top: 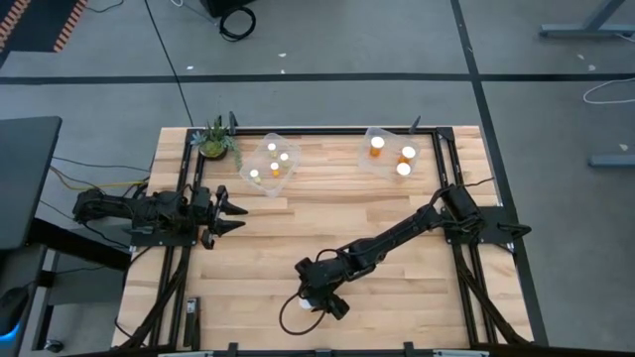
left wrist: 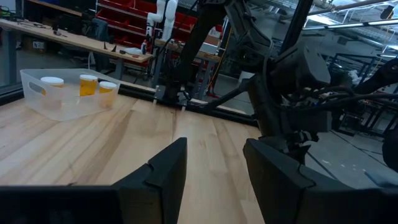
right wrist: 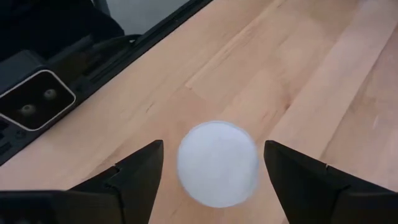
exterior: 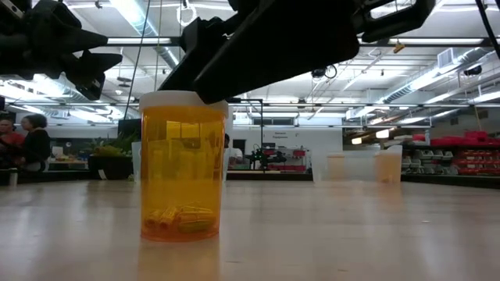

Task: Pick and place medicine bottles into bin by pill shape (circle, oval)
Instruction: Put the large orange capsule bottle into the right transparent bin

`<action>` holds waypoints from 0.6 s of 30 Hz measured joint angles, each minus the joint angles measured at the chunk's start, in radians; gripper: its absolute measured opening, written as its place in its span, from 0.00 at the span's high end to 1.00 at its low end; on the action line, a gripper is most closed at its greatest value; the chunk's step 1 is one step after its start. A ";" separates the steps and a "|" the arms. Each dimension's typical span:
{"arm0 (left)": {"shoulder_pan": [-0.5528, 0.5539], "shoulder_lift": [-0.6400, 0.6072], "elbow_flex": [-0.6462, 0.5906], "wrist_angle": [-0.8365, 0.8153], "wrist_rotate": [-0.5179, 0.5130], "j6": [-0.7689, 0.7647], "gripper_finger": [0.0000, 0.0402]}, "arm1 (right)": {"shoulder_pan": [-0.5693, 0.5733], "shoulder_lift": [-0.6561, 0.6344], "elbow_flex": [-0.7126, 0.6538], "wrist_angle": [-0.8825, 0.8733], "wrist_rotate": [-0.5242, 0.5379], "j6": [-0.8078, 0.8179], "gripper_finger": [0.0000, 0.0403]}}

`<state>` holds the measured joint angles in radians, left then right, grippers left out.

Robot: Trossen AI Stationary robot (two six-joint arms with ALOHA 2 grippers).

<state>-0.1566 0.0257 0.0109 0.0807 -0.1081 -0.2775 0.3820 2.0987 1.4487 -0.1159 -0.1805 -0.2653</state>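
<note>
I see the right gripper [right wrist: 211, 171] positioned directly above the last loose medicine bottle [exterior: 183, 165], which stands upright on the table [top: 397, 297] near its front edge. The fingers [right wrist: 140, 177] are spread wide, one on either side of the white cap [right wrist: 217, 163], and grip nothing. Through the amber wall I see elongated pills at the bottom of the bottle. Well away from this bottle, at the table's far edge, stand two clear bins: the left bin [top: 285, 175] holds four bottles, the right bin [top: 377, 164] holds three. The left gripper [top: 234, 218] waits near the left bin, jaws parted and empty, beside a potted plant [top: 214, 140].
</note>
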 joint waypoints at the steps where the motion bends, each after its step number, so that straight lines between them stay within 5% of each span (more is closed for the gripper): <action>1: 0.000 0.000 0.000 0.000 0.000 0.000 0.57 | -0.001 0.000 0.000 -0.006 -0.001 0.004 0.30; 18: 0.000 0.000 0.000 0.000 0.000 0.000 0.57 | -0.007 0.000 0.000 -0.035 -0.004 0.029 0.42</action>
<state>-0.1566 0.0257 0.0109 0.0810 -0.1081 -0.2775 0.3753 2.0987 1.4487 -0.1509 -0.1846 -0.2363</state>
